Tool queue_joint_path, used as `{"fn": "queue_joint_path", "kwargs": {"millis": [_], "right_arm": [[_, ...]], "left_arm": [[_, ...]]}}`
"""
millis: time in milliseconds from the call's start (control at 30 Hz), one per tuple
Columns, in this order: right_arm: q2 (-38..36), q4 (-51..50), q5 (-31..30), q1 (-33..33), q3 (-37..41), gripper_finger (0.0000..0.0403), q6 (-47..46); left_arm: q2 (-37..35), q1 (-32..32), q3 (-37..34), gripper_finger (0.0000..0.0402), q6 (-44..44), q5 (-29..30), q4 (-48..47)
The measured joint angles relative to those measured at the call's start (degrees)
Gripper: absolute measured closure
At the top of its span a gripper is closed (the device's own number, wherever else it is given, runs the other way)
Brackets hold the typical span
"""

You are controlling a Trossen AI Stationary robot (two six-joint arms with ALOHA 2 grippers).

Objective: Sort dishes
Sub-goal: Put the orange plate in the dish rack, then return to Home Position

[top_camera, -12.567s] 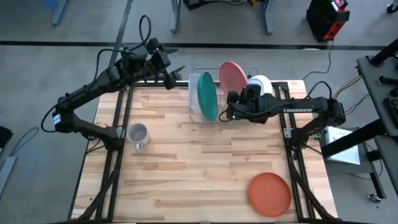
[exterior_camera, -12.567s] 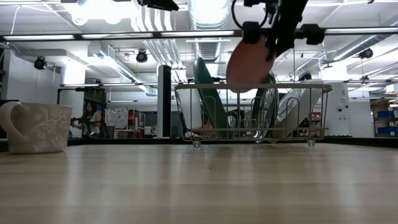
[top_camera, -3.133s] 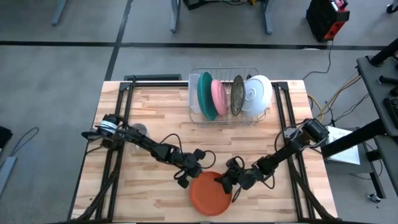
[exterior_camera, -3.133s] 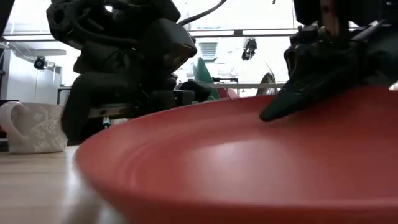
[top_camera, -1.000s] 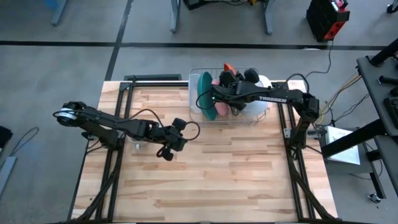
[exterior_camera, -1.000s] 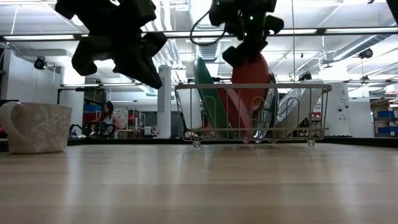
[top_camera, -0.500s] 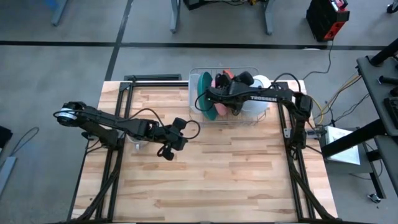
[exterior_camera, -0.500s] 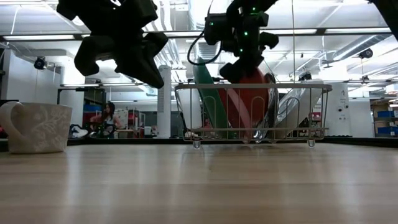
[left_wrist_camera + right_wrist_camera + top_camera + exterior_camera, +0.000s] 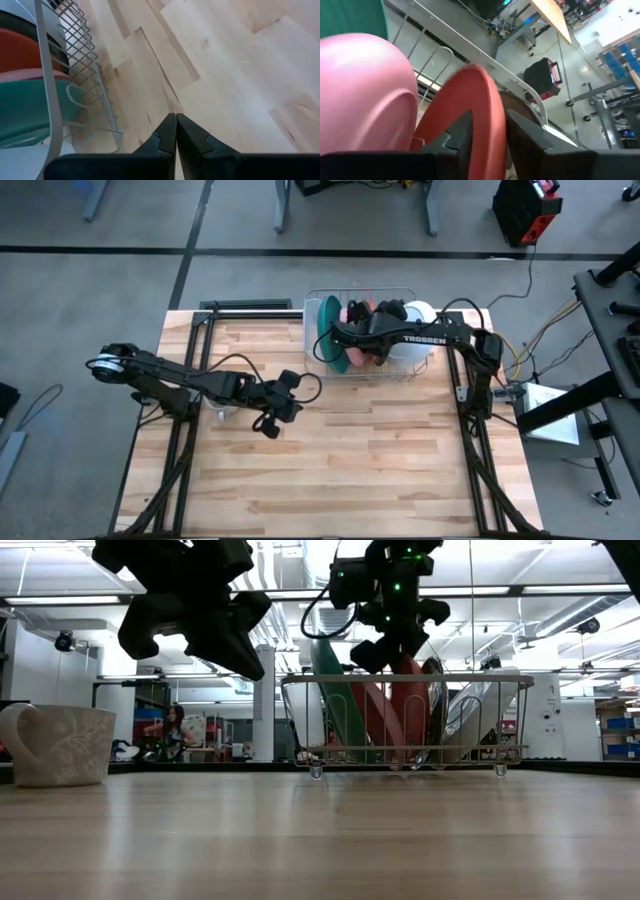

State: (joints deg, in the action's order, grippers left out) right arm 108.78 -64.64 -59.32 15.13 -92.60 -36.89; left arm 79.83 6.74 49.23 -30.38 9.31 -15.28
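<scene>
Since half a second ago, orange-red plate (image 9: 485, 107) sank upright into rack (image 9: 405, 720), pinched by right gripper (image 9: 487, 127); left gripper (image 9: 175, 132), pressed together, hovers well apart.

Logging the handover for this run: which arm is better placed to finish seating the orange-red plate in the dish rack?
The right. Its gripper is shut on the orange-red plate standing in the dish rack; the left gripper hovers shut over the table.
</scene>
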Motion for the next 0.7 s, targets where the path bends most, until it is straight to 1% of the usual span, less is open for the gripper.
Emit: {"fn": "queue_joint_path", "kwargs": {"millis": [233,333,400,567,600,700], "right_arm": [[-0.49,-3.54,3.52,-0.85,-3.26,0.0251,-0.99],[-0.49,-6.71,5.31,-1.30,-5.49,0.0230,-1.62],[-0.49,-10.64,5.91,-1.90,-7.66,0.0219,-3.08],[-0.62,-25.74,5.95,-4.54,-14.21,0.0204,-10.73],[-0.99,-25.39,5.86,-5.20,-15.05,0.0202,-10.68],[-3.39,-22.26,6.26,-7.83,-15.97,0.0202,-3.88]], "left_arm": [[0.00,0.00,0.00,0.0401,0.00,0.00,0.21],[0.00,0.00,0.00,0.0401,-0.01,0.01,0.27],[0.00,0.00,0.00,0.0401,0.01,0.01,0.25],[0.00,-0.01,0.00,0.0401,-0.23,-0.66,1.61],[0.00,-0.02,-0.03,0.0402,-0.10,-1.61,2.26],[0.00,-0.02,-0.82,0.0401,1.76,-5.75,5.46]]}}
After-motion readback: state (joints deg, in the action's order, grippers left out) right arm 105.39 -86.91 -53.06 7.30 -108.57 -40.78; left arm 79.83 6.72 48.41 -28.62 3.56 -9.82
